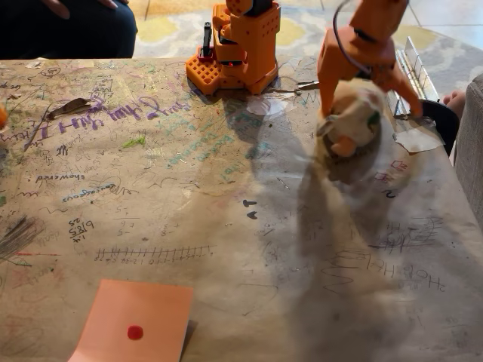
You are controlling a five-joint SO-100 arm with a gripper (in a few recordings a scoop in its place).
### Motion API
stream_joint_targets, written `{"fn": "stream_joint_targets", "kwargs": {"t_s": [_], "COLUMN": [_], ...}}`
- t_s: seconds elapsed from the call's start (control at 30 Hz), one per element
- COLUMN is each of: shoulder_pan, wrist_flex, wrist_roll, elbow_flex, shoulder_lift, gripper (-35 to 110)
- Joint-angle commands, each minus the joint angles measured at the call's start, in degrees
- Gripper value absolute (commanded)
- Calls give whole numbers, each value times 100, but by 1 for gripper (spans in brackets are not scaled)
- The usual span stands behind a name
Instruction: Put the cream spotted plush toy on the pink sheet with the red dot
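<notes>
I see the orange end effector open around the cream spotted plush toy, which lies on the scribbled bench at upper right. The plush is motion-blurred: cream, curled, with an orange foot and a green patch. The pink sheet with the red dot lies well apart, bottom left.

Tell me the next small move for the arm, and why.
Probably close the gripper. It is open around the cream spotted plush toy, blurred, at the upper right, on the table, while the pink sheet with the red dot lies bare near the bottom left edge.
</notes>
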Motion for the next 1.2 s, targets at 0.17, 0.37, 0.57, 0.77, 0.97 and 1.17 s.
{"fn": "stream_joint_targets", "kwargs": {"t_s": [0.17, 0.37, 0.57, 0.77, 0.97, 1.17], "shoulder_pan": [-255, -536, -624, -62, 659, 1107], "wrist_flex": [70, 439, 853, 1257, 2408, 2971], "wrist_roll": [44, 325, 791, 879, 826, 1397], "elbow_flex": [-290, -598, -1143, -1468, -2575, -4289], "shoulder_lift": [-413, -1055, -1591, -712, 606, 2030], "gripper": [39, 5, 0, 0, 0, 0]}}
